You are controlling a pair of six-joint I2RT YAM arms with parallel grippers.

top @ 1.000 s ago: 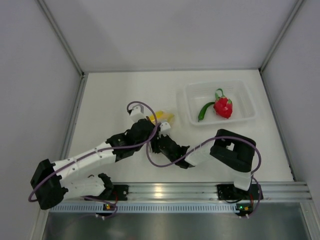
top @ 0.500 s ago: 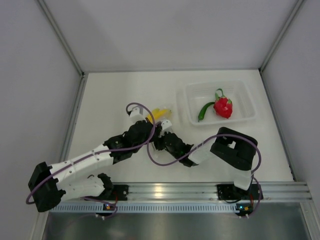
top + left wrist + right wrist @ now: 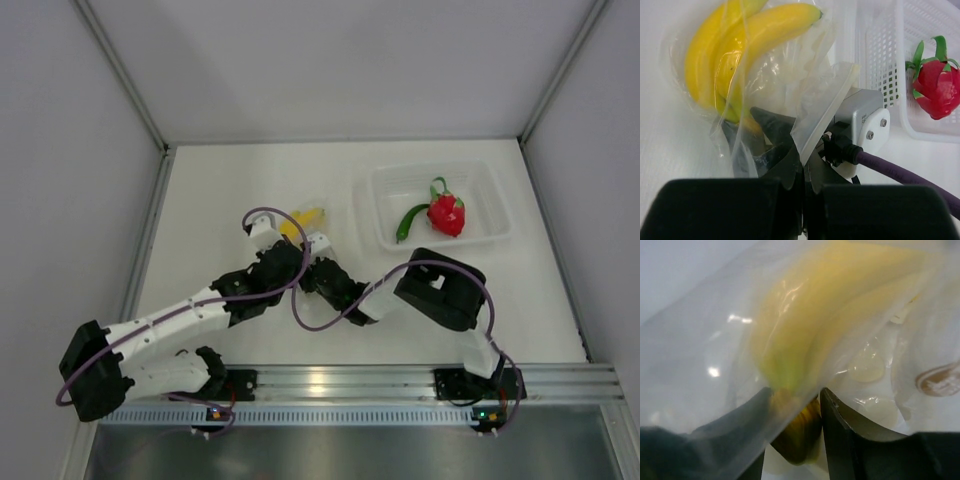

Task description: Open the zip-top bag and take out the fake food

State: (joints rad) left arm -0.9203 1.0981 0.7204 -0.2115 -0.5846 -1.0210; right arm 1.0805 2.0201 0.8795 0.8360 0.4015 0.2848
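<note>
Since a second ago the zip-top bag (image 3: 805, 90) with the banana bunch (image 3: 765, 30) has shifted up-left to centre-left of the top view. The left gripper (image 3: 799, 150) is pinched tight on film. The right gripper (image 3: 792, 415) is half-closed on the banana's stem. Pin the film and pull straight; loose plastic may snag. The red fruit (image 3: 447, 214) and green piece (image 3: 408, 222) lie in the tray (image 3: 495, 200), upper right.

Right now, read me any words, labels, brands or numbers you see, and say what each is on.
No text is readable in any view.
zip-top bag: brownish oval mark, possibly a logo, too blurred to read.
banana bunch, red toy fruit, clear tray: no lettering visible.
</note>
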